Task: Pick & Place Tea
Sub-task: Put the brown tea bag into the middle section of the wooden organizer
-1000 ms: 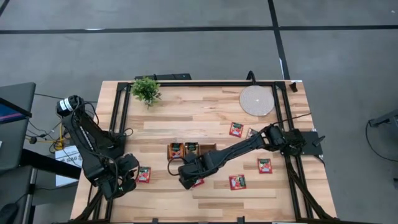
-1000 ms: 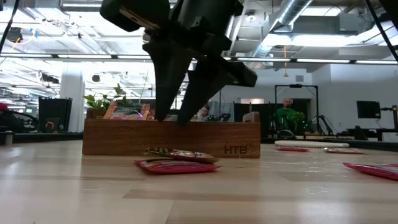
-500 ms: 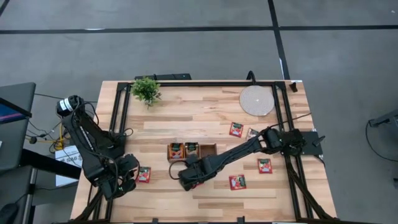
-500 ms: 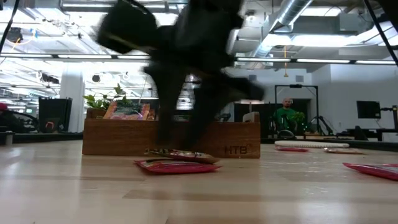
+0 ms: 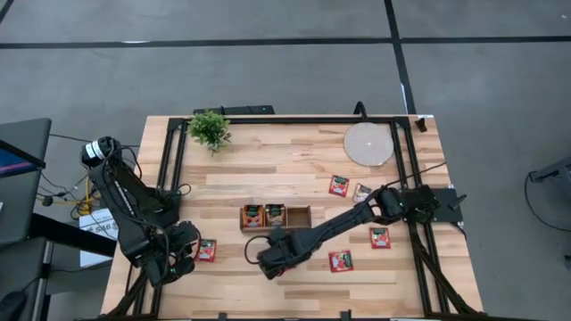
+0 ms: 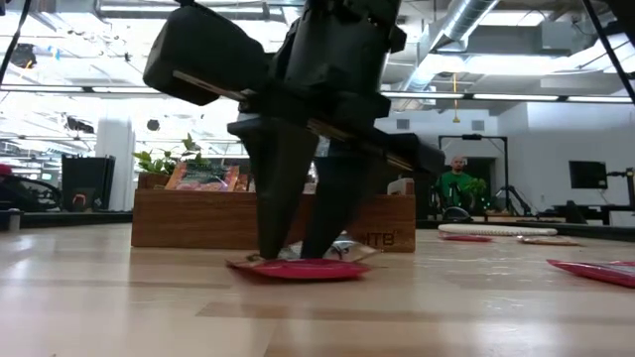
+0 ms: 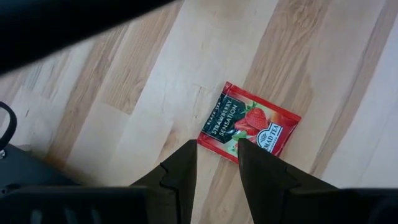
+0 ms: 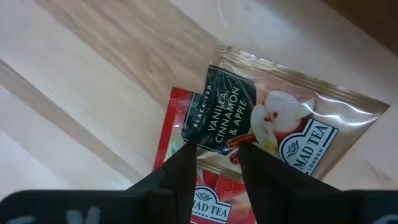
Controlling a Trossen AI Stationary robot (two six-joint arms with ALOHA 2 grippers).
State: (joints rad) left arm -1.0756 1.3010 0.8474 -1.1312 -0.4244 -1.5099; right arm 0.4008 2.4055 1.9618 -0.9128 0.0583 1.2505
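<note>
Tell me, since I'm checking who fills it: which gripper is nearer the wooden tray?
Right. The right gripper is down on sachets just in front of the wooden tray; the left gripper waits farther off near the table's left edge.

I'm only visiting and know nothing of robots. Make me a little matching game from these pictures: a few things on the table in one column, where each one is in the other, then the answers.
Things:
1. potted plant
2. round pale disc
3. wooden tray
4. right tool

Places:
A. far right part of the table
B. down over two overlapping tea sachets
C. far left corner of the table
D. middle of the table, sachets standing in it

Pairs: 1-C, 2-A, 3-D, 4-B
</note>
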